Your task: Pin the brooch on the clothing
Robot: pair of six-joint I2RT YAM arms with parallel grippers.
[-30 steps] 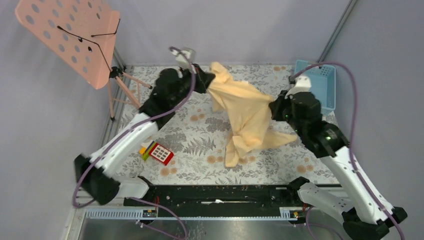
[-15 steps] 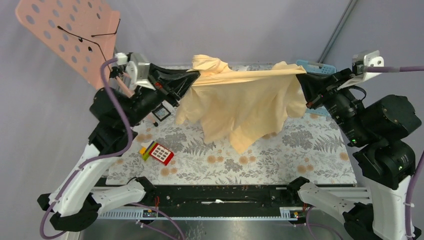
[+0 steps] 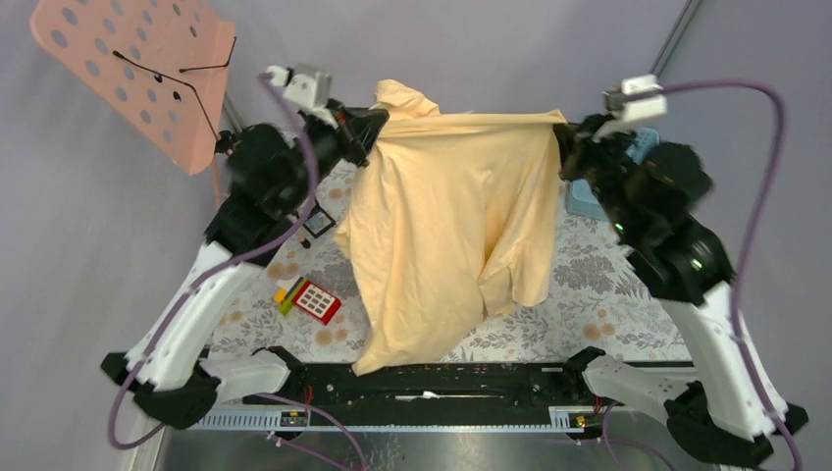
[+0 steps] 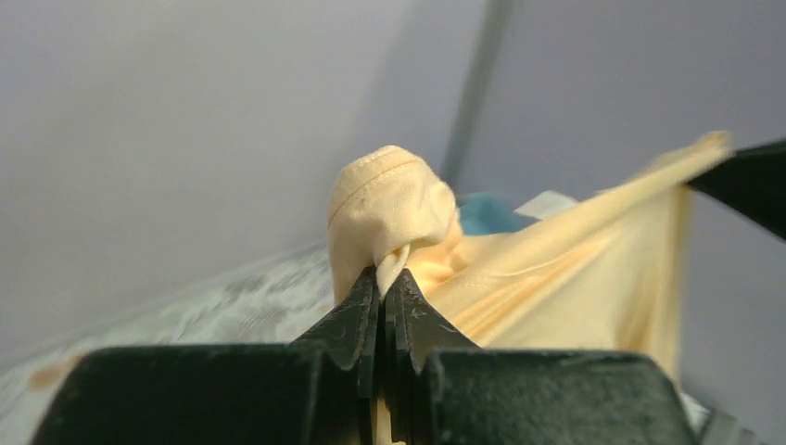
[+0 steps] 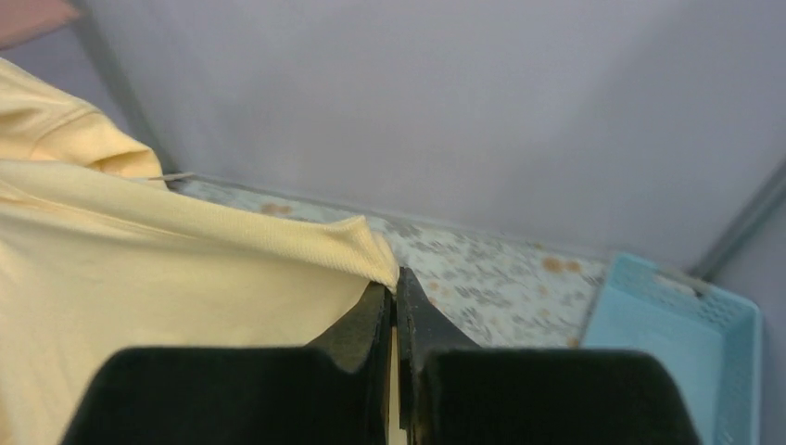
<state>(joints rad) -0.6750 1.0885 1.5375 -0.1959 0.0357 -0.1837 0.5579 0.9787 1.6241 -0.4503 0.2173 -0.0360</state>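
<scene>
Caught mid-step in spreading out the clothing, to judge from the pose: gripped along one edge at two points, stretched taut from far left to far right, and lifted well clear of the flowered desk. Pinched hard between the pressed-together left jaws, close up in the left wrist view, a bunched knob of hemmed cloth; nipped just as tightly in the closed right jaws, in the right wrist view, a folded strip of edge. Pale yellow-cream and plain, hanging as one broad limp sheet, with its lowest corner drooping to the near edge of the desk, a loose flap dangling on the right side, and a small lump of fabric poking up above the left grip. Soft and floppy by the look of it, so likely to sag or fold once let slack. No sign of the brooch in any view, possibly hidden or too small to make out; pinning itself clearly not yet begun. Called for next, most probably: lowering the shirt flat onto the desk while keeping both pinches firm and the top edge tight, then freeing one pair of jaws to fetch the brooch. Also present: a red keypad-like toy at near left, a blue basket at far right.
</scene>
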